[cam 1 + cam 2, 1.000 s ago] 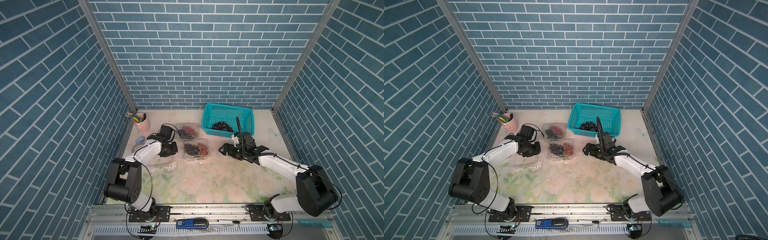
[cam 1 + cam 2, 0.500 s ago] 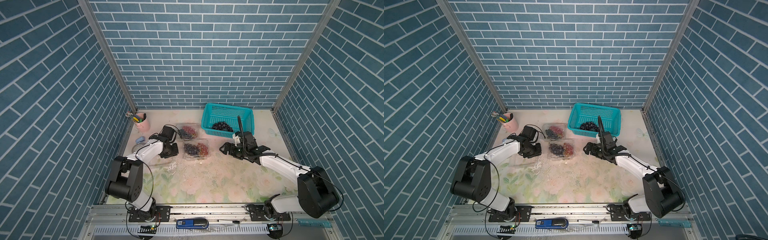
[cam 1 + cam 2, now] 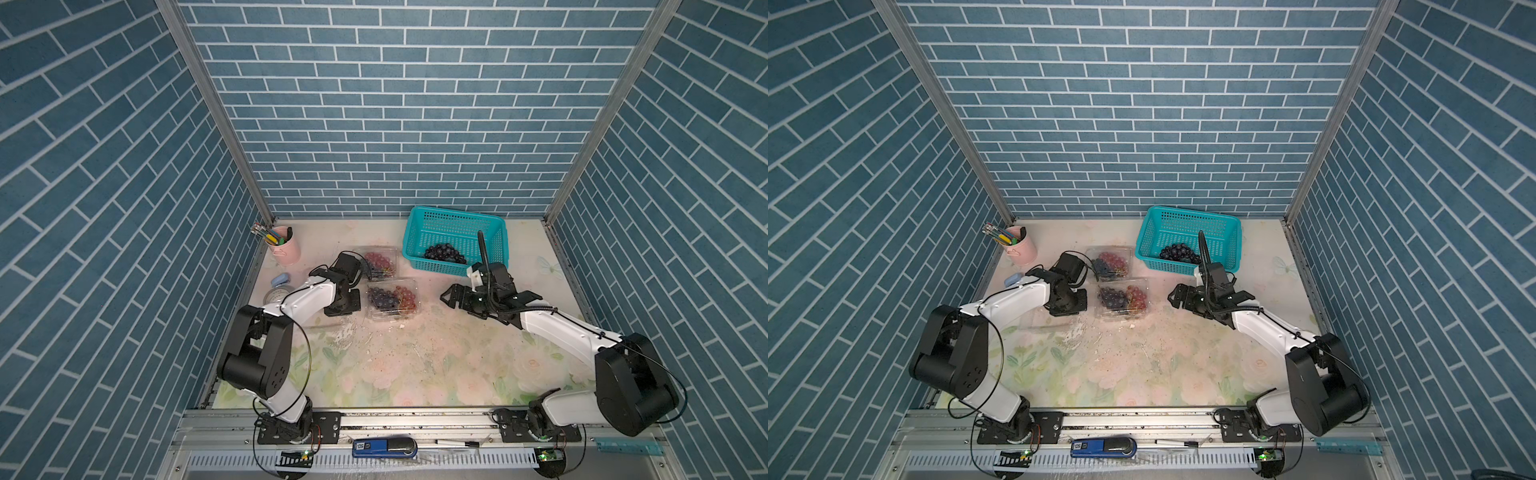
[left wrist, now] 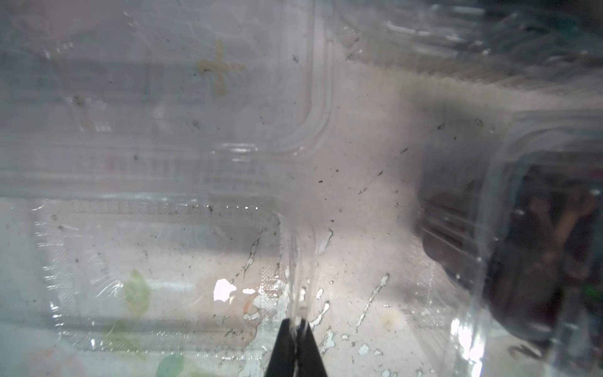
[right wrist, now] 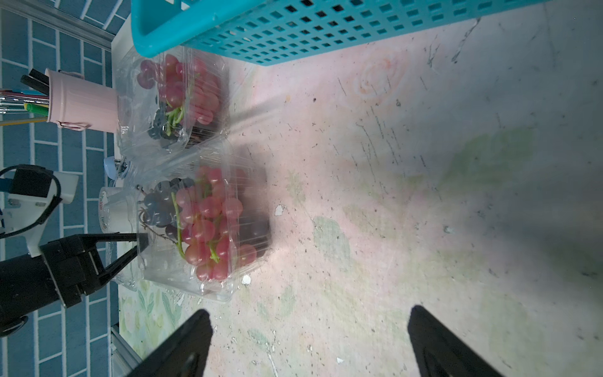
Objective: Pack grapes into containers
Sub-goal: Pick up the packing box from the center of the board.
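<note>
Left gripper (image 4: 295,321), pinched tight on the rim of the empty container (image 4: 146,261), lay well off from the basket (image 3: 453,230), whose dark grapes (image 3: 444,252) sat nearer the wide-spread right gripper (image 5: 309,313).

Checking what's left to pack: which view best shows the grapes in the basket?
Both top views: the dark bunch lies open from above. The right wrist shows only the basket wall; the left wrist is too blurred.

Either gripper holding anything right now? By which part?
Left gripper is pinched shut on a thin clear plastic edge of a container, rim or lid; which box is unclear. Right gripper is open and empty.
</note>
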`<state>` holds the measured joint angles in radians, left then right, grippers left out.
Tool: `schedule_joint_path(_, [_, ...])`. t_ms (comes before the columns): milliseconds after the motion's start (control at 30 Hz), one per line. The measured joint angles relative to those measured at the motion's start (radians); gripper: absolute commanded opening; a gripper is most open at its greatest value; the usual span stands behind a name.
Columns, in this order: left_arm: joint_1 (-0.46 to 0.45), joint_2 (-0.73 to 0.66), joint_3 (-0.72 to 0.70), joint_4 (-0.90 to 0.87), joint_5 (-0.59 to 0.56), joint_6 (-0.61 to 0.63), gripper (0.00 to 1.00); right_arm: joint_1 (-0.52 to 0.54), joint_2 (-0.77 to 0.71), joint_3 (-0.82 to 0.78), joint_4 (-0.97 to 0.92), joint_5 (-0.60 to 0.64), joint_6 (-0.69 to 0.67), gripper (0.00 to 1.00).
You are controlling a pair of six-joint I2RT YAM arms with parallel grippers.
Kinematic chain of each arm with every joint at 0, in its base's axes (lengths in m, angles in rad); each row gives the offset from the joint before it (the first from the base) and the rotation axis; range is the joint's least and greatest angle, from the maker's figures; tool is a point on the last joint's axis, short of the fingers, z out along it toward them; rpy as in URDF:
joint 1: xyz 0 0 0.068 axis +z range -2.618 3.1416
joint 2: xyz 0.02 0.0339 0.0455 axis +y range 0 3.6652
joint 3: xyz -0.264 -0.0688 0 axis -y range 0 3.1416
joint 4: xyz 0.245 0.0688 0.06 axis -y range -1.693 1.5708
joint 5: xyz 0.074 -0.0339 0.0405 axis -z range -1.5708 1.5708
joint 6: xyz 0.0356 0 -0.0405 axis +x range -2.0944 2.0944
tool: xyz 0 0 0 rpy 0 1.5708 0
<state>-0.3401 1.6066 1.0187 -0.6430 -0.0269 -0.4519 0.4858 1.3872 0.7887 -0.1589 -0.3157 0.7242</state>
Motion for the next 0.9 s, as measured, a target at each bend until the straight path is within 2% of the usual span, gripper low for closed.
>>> schedule_joint_path(200, [0.000, -0.051, 0.000, -0.032, -0.002, -0.001, 0.04, -0.001, 0.000, 0.000, -0.007, -0.002, 0.000, 0.95])
schedule_joint_path(533, [-0.014, -0.326, 0.110, -0.147, 0.008, -0.029, 0.05, -0.018, -0.005, 0.024, -0.051, -0.003, -0.020, 0.95])
schedule_joint_path(900, [-0.155, -0.438, 0.163, -0.168, -0.027, -0.119, 0.05, -0.100, -0.079, 0.056, -0.108, -0.015, -0.054, 0.95])
